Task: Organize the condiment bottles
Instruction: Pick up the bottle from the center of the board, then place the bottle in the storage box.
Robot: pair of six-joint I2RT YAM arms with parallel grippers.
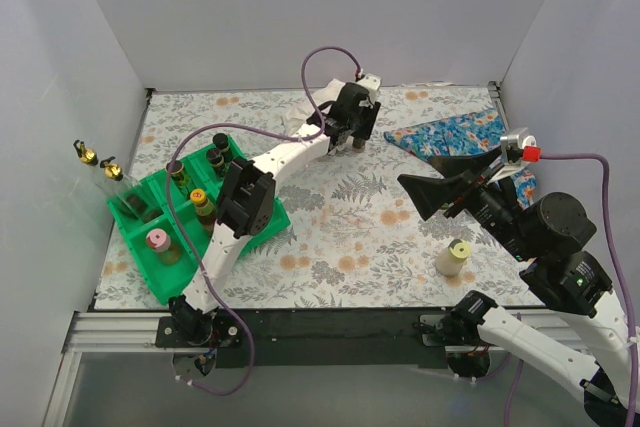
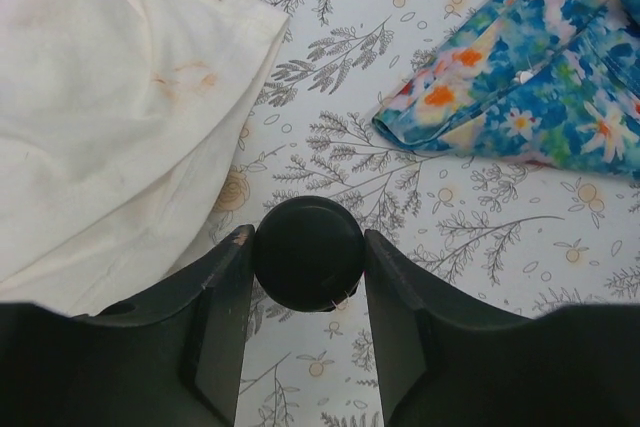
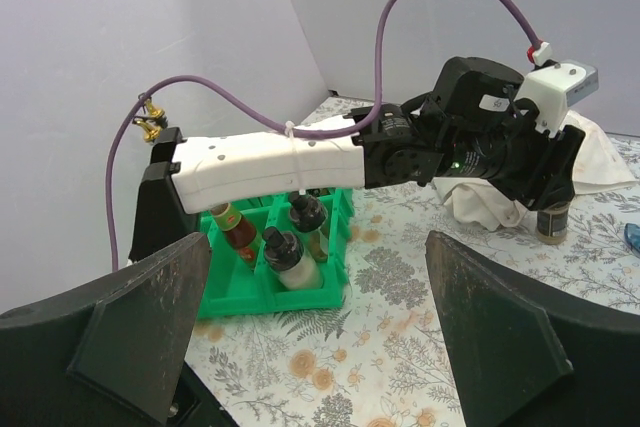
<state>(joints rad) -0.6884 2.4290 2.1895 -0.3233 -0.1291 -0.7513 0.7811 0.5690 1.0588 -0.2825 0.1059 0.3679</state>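
My left gripper [image 1: 349, 135] reaches to the far middle of the table. In the left wrist view its fingers [image 2: 225, 297] press both sides of the black cap of a small dark jar [image 2: 308, 253], which stands on the table [image 3: 552, 222]. My right gripper [image 1: 428, 197] is wide open and empty above the table's right side [image 3: 315, 247]. A cream bottle with a yellow cap [image 1: 454, 257] stands alone near the front right. The green tray [image 1: 150, 257] at the left holds several bottles: pink cap [image 1: 157, 240], yellow cap [image 1: 198, 195], black caps [image 1: 218, 152].
A white cloth [image 2: 110, 97] lies just left of the jar. A blue floral cloth [image 1: 450, 137] lies at the back right, also in the left wrist view [image 2: 540, 77]. The left arm [image 1: 290, 157] stretches over the tray's right edge. Grey walls enclose the table.
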